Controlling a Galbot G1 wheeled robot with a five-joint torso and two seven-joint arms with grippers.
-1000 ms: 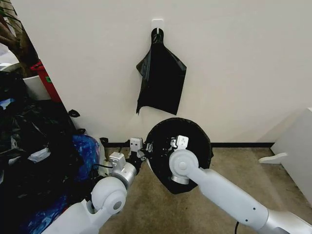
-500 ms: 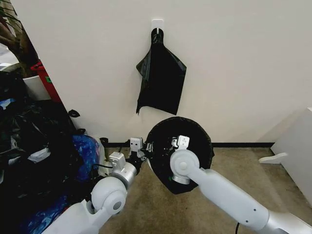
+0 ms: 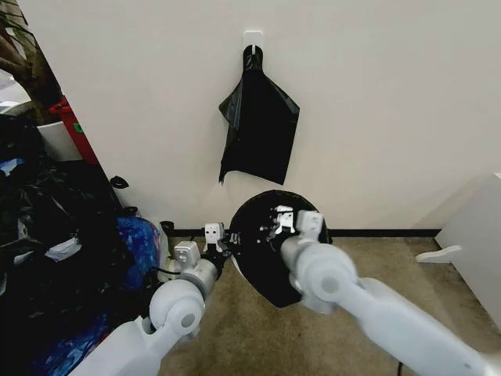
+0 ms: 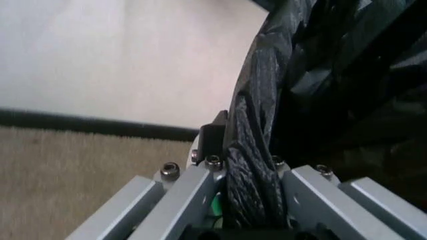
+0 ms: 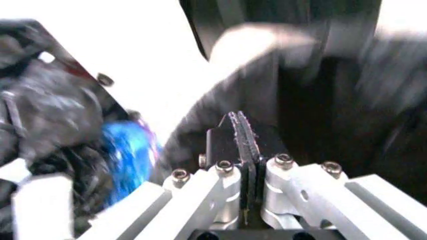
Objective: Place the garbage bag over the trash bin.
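Note:
The garbage bag [image 3: 262, 262], glossy black, covers the trash bin, whose white wall shows in a strip at the mouth's lower left; the dark round mouth faces me near the wall's base. My left gripper [image 3: 213, 236] is at the mouth's left edge, shut on the bag-wrapped rim. In the left wrist view crinkled black film [image 4: 252, 185] is bunched between the fingers [image 4: 190, 192]. My right gripper [image 3: 283, 222] is over the top of the mouth. Its fingers [image 5: 233, 150] are pressed together, clear of the bag's [image 5: 313, 110] dark edge.
A flat black bag hangs from a white hook [image 3: 252, 37] on the wall above. A heap of black sacks [image 3: 47, 243], a blue bag [image 3: 137, 239] and a red container [image 3: 74, 125] crowd the left. White furniture [image 3: 477, 235] stands at right on the carpet.
My right arm has swung up toward the camera, and its gripper rose with it. The bagged bin's mouth and my left gripper moved a little left.

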